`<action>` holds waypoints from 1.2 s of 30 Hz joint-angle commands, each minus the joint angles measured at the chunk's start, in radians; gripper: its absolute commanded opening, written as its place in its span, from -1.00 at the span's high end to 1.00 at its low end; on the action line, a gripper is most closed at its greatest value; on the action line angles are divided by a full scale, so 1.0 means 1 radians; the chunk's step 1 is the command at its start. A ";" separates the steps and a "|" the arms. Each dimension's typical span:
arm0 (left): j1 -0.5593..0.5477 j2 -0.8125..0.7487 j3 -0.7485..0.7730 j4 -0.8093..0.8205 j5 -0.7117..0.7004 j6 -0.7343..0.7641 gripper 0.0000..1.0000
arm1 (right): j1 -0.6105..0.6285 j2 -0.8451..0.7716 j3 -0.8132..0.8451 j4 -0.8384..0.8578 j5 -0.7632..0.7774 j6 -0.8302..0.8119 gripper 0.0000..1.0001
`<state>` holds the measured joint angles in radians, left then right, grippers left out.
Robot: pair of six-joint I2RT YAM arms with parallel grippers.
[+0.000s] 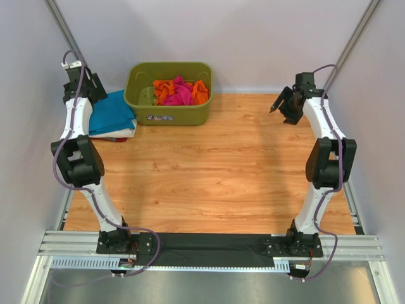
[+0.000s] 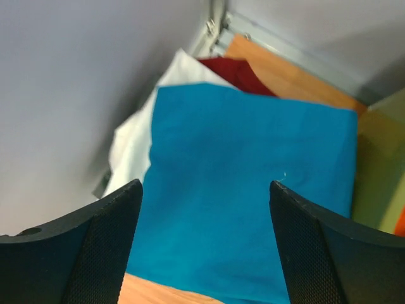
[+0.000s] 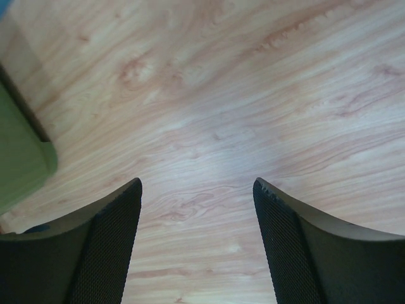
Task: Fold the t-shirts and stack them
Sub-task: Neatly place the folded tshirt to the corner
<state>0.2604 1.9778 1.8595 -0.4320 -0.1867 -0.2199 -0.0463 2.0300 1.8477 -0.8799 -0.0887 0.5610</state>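
A folded teal-blue t-shirt (image 1: 111, 113) (image 2: 253, 183) lies on top of a stack at the table's far left, over a white t-shirt (image 1: 124, 133) (image 2: 130, 152) and a dark red one (image 2: 237, 73). My left gripper (image 1: 81, 85) (image 2: 205, 190) hovers above the stack, open, with nothing between its fingers. Crumpled pink (image 1: 180, 94) and orange (image 1: 164, 88) t-shirts sit in the olive-green tub (image 1: 169, 115). Over bare wood at the far right, my right gripper (image 1: 281, 104) (image 3: 197, 187) is open and empty.
The tub (image 3: 22, 158) (image 2: 380, 171) stands at the back, just right of the stack. Grey walls close in the left, right and back sides. A metal frame post (image 2: 215, 25) rises in the back left corner. Wooden tabletop (image 1: 215, 171) spreads between the arms.
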 commanded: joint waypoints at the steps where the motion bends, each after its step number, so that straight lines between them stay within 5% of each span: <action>1: 0.000 0.032 -0.005 -0.004 0.179 -0.012 -0.72 | 0.008 -0.167 -0.077 0.208 -0.025 -0.022 -0.47; 15: -0.001 0.050 -0.166 0.012 0.211 0.086 -0.33 | 0.013 -0.310 -0.116 0.249 0.044 -0.003 -0.49; 20: -0.001 -0.129 -0.172 0.023 0.188 0.094 -0.43 | 0.013 -0.359 -0.091 0.246 0.021 -0.021 -0.54; 27: 0.000 -0.392 -0.135 -0.068 0.179 0.013 -0.74 | 0.011 -0.404 0.056 0.193 -0.028 -0.075 -1.00; 31: 0.000 -0.604 -0.364 -0.025 0.248 -0.058 -0.93 | -0.012 -0.479 0.015 0.142 -0.039 -0.055 -1.00; 36: 0.000 -0.940 -0.632 -0.025 0.244 -0.114 -0.96 | -0.040 -0.730 -0.276 0.211 -0.037 -0.059 -1.00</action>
<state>0.2577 1.1442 1.3399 -0.4259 0.0410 -0.2634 -0.0708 1.4303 1.6791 -0.6819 -0.1272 0.5186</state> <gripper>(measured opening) 0.979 0.998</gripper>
